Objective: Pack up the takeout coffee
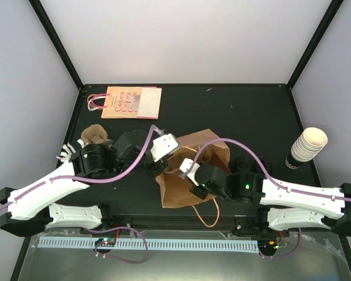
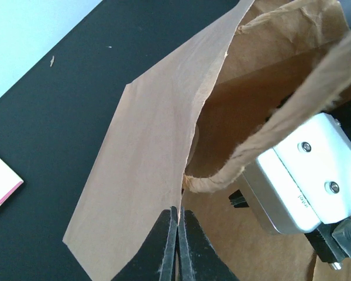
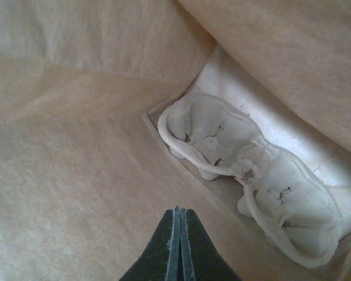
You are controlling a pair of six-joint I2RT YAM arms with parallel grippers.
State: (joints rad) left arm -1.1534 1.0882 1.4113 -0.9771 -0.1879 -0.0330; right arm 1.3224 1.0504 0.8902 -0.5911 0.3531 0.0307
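Note:
The brown paper bag (image 1: 213, 149) lies on its side mid-table, its mouth facing the arms. My left gripper (image 1: 162, 153) is shut on the bag's upper mouth edge (image 2: 164, 175) and holds the flap up; its tips (image 2: 179, 219) pinch the paper. My right gripper (image 1: 186, 171) is inside the mouth, shut and empty (image 3: 179, 213), above the bag's inner wall (image 3: 76, 175). A pale moulded pulp tray (image 3: 251, 170) sits at the bag's bottom with nothing in it. No lidded coffee cup shows in any view.
A nested stack of lidless cream cups (image 1: 309, 145) lies at the right edge. A brown pulp tray (image 1: 93, 136) sits at the left. A printed pink-handled bag (image 1: 128, 102) lies flat at the back. The bag's twine handle (image 2: 269, 140) hangs before my right wrist housing (image 2: 304, 175).

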